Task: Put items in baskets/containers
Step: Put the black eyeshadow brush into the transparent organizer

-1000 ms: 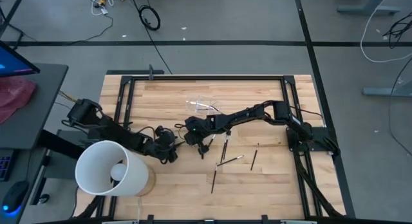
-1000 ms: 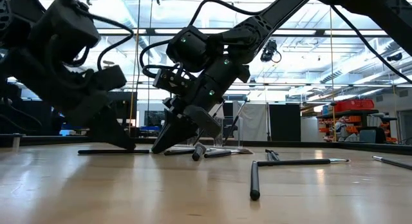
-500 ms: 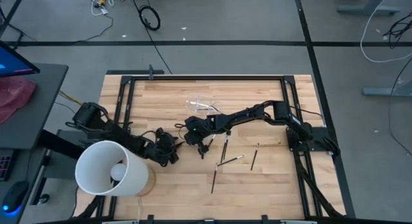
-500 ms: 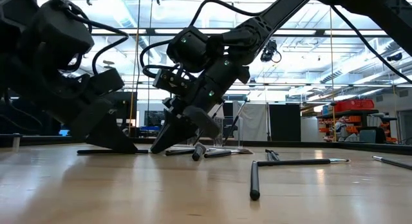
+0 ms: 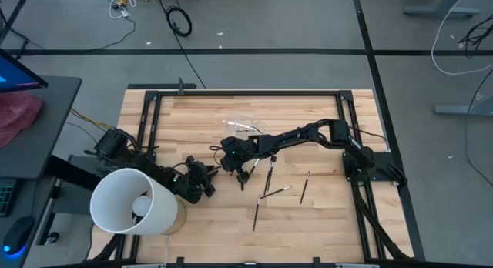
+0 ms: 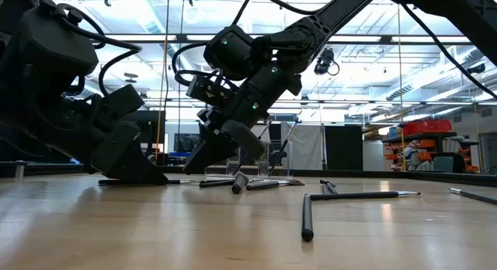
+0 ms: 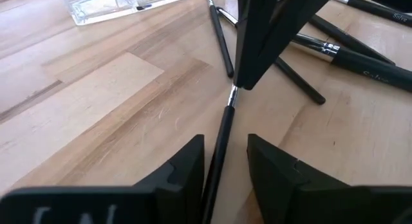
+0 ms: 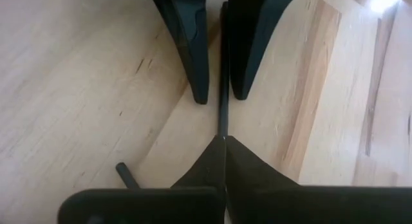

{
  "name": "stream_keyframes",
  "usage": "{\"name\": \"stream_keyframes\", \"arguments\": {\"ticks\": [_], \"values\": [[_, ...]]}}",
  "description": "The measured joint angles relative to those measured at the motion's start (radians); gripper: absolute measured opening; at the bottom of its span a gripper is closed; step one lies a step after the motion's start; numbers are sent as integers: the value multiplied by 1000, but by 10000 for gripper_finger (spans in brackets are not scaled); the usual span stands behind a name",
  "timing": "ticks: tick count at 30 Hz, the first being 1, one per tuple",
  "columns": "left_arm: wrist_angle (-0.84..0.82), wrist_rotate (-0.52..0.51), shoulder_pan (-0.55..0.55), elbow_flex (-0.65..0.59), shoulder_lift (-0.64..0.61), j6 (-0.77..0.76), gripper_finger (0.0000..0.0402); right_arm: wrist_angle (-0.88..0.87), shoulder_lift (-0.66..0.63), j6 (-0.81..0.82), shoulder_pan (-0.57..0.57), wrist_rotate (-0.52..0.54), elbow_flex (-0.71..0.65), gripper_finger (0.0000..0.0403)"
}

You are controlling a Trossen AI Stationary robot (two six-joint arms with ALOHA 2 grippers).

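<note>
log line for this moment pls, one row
left gripper: straddling brush flat on table, fingers not yet clamped | right gripper: shut, tip just above same brush's end | clear holder: behind, apart

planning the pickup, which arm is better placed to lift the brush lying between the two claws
Left: the left claw straddles the brush handle, fingers either side. The right claw is shut, its tip just above the brush's end.

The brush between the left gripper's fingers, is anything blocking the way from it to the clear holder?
Yes. The right gripper hovers shut above the far tip of that brush, between it and the clear holder. Other brushes lie off to one side. The left gripper straddles the brush, jaws not yet closed on it.
</note>
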Motion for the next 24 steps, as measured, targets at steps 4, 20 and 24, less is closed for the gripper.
{"name": "stream_keyframes", "arguments": {"ticks": [4,20,24], "values": [[0,-1,-1,-1,0,1,99,2,-1,0,0,-2,0,0],[36,-8,-6,-7,0,55,14,-27,-52,5,10,-5,4,47],[74,-9,-14,-11,3,115,14,-52,-40,16,10,-50,2,87]]}}
